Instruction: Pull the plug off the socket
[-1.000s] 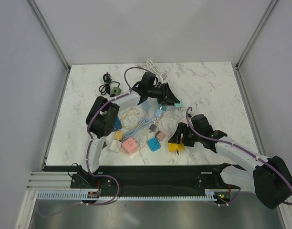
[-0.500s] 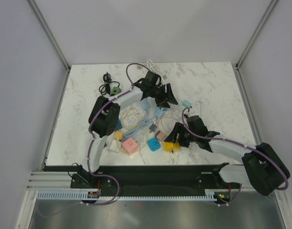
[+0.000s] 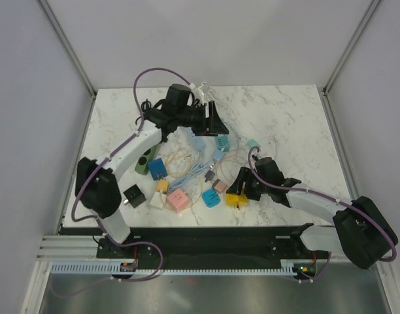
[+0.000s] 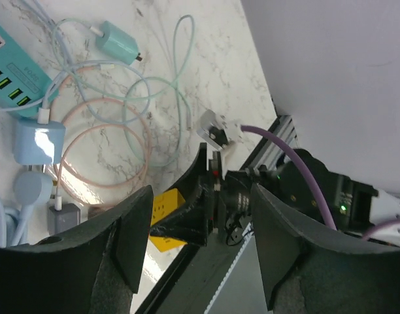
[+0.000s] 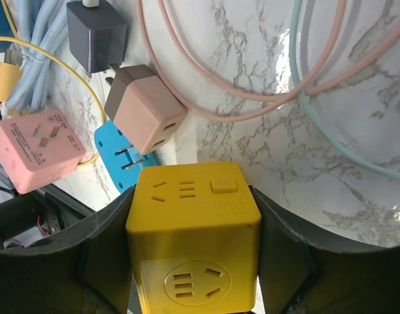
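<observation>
Risk: the socket sits at the counter's near edge, so a careless release could tip it off (loose cables might snag too); the right hand clamps its two sides; the left hand hangs raised, parted and empty, left of the teal plug, which lies loose, far of the socket.

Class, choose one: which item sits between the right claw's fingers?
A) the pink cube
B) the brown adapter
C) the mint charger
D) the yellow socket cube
D: in the right wrist view, the yellow socket cube fills the gap between the fingers of the right claw.
</observation>
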Controlling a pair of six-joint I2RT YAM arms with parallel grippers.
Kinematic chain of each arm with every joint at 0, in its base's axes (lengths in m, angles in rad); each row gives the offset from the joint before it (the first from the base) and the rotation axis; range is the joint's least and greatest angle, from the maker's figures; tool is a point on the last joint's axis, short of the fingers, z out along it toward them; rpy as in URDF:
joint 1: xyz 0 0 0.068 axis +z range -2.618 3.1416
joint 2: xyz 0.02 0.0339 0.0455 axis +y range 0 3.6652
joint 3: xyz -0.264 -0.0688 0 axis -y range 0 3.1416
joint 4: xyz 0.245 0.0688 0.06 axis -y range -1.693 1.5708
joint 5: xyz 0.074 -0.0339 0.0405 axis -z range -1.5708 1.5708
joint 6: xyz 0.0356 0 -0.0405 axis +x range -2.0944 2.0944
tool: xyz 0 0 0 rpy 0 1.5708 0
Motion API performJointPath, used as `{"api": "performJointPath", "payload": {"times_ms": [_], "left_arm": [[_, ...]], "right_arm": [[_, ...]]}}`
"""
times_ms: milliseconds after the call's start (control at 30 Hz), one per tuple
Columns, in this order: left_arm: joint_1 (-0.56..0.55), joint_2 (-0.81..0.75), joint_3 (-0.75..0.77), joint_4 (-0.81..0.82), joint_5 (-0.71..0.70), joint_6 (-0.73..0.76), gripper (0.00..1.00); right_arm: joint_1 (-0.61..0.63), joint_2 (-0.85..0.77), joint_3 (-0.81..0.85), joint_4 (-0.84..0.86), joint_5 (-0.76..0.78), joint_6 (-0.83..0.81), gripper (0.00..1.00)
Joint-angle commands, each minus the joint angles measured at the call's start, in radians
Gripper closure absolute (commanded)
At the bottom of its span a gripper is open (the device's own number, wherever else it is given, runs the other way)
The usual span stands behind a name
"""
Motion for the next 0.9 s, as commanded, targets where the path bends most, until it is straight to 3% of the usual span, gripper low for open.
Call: {"api": "performJointPath", "payload": {"times_ms": [0, 67, 167, 233, 267, 700, 867], "left_arm": [[0.036, -0.18, -0.106, 0.039, 0.068, 0.061, 0.32], [0.047, -0.254, -0.194, 0.054, 0.075, 0.061, 0.3], [0.054, -0.387, -0.324, 0.079, 0.078, 0.053, 0.29], [0.057, -0.481, -0.391, 0.096, 0.082, 0.038, 0.28], [0.057, -0.515, -0.459, 0.103, 0.083, 0.032, 0.28], [0.059, -0.992, -0.922, 0.145, 0.055, -0.099, 0.26], [0.059, -1.197, -1.087, 0.151, 0.032, -0.172, 0.26]], "right_arm": [[0.0, 0.0, 0.029, -0.114, 0.113, -0.075, 0.45], [0.0, -0.003, 0.049, -0.147, 0.132, -0.095, 0.29], [0.001, -0.006, 0.086, -0.198, 0.152, -0.126, 0.14], [0.0, -0.009, 0.118, -0.226, 0.162, -0.138, 0.11], [0.0, -0.012, 0.131, -0.247, 0.169, -0.144, 0.02], [0.0, -0.144, 0.305, -0.411, 0.213, -0.184, 0.02], [0.0, -0.243, 0.292, -0.425, 0.228, -0.137, 0.02]]}}
